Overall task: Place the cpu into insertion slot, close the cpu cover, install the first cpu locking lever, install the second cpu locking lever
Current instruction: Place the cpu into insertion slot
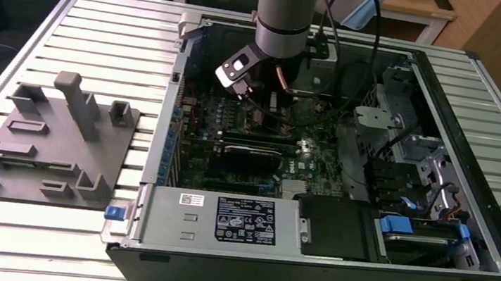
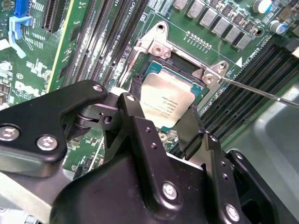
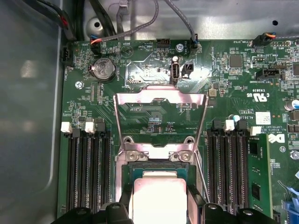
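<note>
In both wrist views the cpu (image 2: pixel 166 102) (image 3: pixel 156 200), a flat square chip with a dull silver top, sits between my gripper's (image 2: pixel 163 109) (image 3: pixel 159 207) two black fingers (image 2: pixel 133 109), which press on its opposite edges. It is at the insertion slot (image 3: pixel 156 169), a dark recess with a silvery rim; whether it rests in the slot I cannot tell. The cpu cover (image 3: pixel 161 97), a silvery frame with a large window, stands flipped open behind the slot. A thin locking lever (image 2: pixel 261 91) sticks out beside the socket. In the exterior view my gripper (image 1: pixel 245 90) is low inside the computer case.
Long black memory slots (image 3: pixel 88 172) (image 3: pixel 229 168) flank the socket on both sides. Cables (image 3: pixel 140 23) hang near the case wall. In the exterior view a grey fixture (image 1: pixel 52 139) lies on the slatted table at the left, and the power supply (image 1: pixel 222 219) fills the case's near edge.
</note>
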`<state>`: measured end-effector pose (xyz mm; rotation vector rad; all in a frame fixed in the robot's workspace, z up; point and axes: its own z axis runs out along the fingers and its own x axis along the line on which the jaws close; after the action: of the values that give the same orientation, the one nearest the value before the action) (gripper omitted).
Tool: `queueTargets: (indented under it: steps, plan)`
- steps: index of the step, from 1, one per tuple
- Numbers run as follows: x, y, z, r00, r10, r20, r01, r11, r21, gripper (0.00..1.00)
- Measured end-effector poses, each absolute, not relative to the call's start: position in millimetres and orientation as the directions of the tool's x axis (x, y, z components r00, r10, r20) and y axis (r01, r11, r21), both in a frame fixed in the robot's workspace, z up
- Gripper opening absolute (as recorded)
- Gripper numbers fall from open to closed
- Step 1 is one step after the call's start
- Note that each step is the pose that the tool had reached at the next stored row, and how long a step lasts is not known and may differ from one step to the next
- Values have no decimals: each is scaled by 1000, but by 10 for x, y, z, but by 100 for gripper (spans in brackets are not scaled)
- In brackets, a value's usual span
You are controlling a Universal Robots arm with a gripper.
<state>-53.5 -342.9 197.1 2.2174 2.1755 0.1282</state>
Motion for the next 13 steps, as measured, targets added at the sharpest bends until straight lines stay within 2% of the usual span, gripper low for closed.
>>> queueTargets:
  steps: [13]
  plan:
    - [-534, -3429, 1989, 18, 999, 36, 997, -20, 81, 54]
